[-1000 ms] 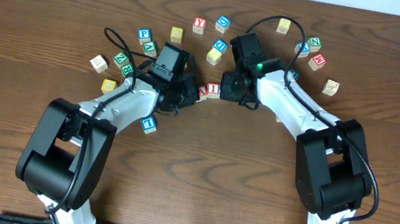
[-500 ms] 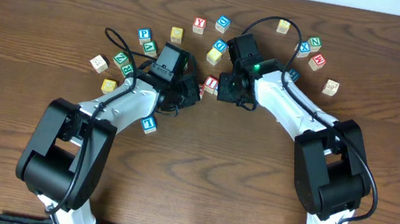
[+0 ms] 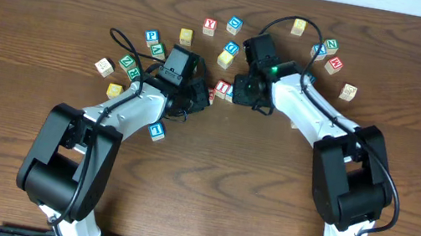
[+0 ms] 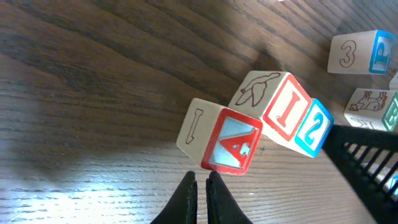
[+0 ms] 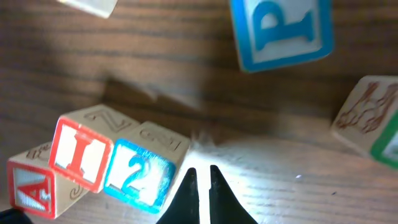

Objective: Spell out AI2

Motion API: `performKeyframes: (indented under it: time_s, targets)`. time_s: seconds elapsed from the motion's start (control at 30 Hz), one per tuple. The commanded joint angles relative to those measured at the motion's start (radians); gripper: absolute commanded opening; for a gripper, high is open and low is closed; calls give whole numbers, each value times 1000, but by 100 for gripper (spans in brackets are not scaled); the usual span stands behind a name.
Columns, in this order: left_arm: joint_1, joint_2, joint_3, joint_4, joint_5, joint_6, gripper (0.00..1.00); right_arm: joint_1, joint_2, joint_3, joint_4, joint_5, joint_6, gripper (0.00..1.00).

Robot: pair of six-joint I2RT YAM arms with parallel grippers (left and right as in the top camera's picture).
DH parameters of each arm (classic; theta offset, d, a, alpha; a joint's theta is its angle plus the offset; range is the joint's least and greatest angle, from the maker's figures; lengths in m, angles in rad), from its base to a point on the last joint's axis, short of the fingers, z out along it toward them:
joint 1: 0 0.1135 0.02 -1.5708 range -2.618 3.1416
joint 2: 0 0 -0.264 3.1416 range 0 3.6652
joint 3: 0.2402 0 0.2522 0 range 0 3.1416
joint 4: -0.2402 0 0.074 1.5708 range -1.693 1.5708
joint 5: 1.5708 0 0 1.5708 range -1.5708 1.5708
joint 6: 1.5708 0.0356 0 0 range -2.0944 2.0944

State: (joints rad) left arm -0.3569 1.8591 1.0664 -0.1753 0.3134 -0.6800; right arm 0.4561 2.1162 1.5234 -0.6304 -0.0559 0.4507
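Three blocks lie in a row on the wood table: a red A block, a red I block and a blue 2 block. The right wrist view shows them too: the A block, the I block, the 2 block. In the overhead view the row sits between the two grippers. My left gripper is shut and empty, just below the A block. My right gripper is shut and empty, its tips beside the 2 block's right edge.
Several loose letter blocks lie scattered behind the arms. A blue P block and a green-edged block lie near the right gripper. A block marked 3 lies far right in the left wrist view. A blue block sits by the left arm.
The right gripper has pushed in leftward and then eased back slightly; the blue 2 block now sits against the I block. The left arm has stayed still.
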Motion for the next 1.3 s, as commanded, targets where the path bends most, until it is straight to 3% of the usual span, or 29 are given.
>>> performKeyframes:
  time_s: [0.0, 0.47, 0.83, 1.03, 1.27]
  targets:
    - [5, 13, -9, -3, -33, 13, 7, -10, 13, -8, 14, 13, -14, 4]
    - [5, 13, -9, 6, -117, 13, 8, -11, 13, -8, 98, 20, -41, 3]
    - [11, -1, -8, -3, -119, 21, 8, -15, 13, 3, 203, -50, -98, 9]
    - [73, -154, -8, -73, -121, 102, 7, -13, 13, 6, 256, -68, -27, 8]
    - [209, -388, -8, -238, -124, 111, 8, -13, 18, 52, 251, -86, -18, 8]
